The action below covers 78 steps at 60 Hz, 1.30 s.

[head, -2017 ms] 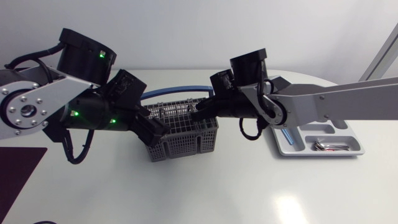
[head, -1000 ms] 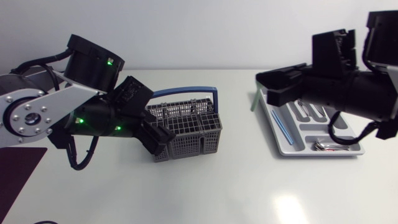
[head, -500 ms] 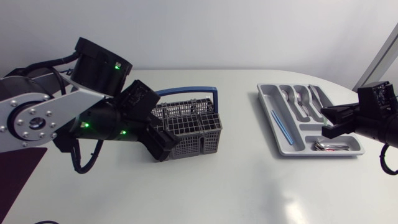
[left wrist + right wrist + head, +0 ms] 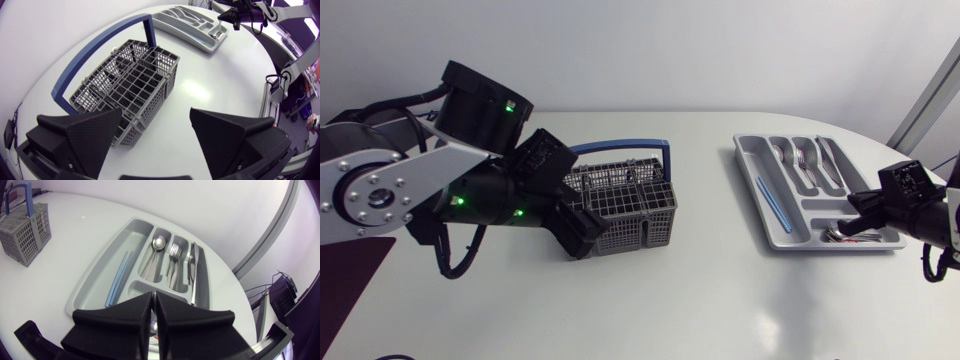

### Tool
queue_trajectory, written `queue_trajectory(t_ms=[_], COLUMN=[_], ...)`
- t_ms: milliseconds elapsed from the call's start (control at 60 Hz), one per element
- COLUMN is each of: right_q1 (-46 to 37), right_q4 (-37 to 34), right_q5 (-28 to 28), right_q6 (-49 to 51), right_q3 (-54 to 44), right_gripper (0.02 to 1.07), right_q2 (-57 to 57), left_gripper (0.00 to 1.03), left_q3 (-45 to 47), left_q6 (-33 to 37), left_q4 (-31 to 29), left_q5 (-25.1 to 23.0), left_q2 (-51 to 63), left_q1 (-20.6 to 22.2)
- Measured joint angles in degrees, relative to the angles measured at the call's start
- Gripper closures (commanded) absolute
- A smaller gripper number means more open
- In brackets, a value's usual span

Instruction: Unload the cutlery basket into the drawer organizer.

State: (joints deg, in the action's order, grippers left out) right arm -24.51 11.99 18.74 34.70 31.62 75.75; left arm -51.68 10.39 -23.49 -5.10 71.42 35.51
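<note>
Basket (image 4: 620, 205) sits mid-table (image 4: 700, 300), tray (image 4: 772, 222) well off to its right.
Left gripper (image 4: 156, 119) gapes wide at the basket's corner; right gripper (image 4: 153, 301), fingers pressed together, hovers over the tray's end; cutlery (image 4: 172, 256) lies inside.

White round-edged table (image 4: 720, 300) is carrying two things, its glossy top throwing back soft patches of light. Grey mesh cutlery basket (image 4: 625, 210) is standing upright on it, left of the middle, its blue handle arching overhead. Grey drawer organizer (image 4: 752, 190) is lying flat on it toward the right side, close to the curved edge, its long compartments running away from the near edge. The two are sitting well apart, bare tabletop showing between them.
</note>
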Motion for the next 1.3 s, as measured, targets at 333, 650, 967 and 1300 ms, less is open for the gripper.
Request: queue_trajectory(t_ms=[333,650,967,1300], right_q1=[0.0,0.2,1.4,6.3], right_q4=[9.2,9.9,9.0,-2.4], right_q5=[-6.9,-7.1,-7.1,-6.4], right_q6=[2.7,3.1,3.0,-0.2], right_q3=[-0.2,-0.2,-0.2,-0.2], right_gripper=[0.90,0.65,0.53,0.50], right_q2=[11.1,12.8,8.6,-3.7], left_gripper=[0.10,0.10,0.10,0.10], left_q3=[0.0,0.0,0.0,0.0], left_q6=[0.0,0.0,0.0,0.0], left_q4=[0.0,-0.3,-0.6,-1.5], left_q5=[0.5,1.1,1.1,1.3], left_q2=[0.0,0.0,0.0,-0.6], left_q1=[0.3,0.7,0.7,1.0])
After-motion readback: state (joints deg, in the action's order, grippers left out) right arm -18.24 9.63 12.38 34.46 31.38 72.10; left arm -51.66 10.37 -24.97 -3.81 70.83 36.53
